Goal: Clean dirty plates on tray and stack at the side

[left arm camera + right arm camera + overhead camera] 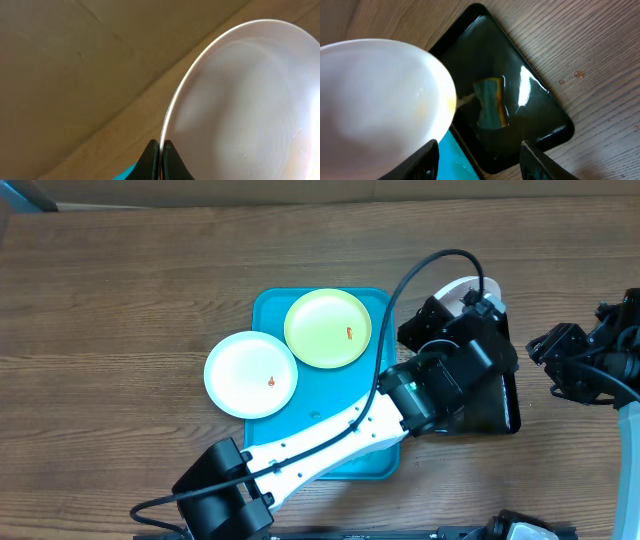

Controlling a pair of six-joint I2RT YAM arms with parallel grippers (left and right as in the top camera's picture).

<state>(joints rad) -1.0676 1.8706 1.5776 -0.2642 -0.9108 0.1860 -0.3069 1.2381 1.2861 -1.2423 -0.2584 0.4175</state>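
Left wrist: tool (160, 146) pinches plate (240, 100).

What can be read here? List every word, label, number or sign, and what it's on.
None. No writing shows on the held white plate, the white plate and green plate on the turquoise tray, the black tray, the sponge or the table.

I count one white plate (250, 374), a second white plate (245, 100) and one pale green plate (328, 328), three altogether. One turquoise tray (320, 392), one black tray (545, 120): two. One sponge (490, 102).
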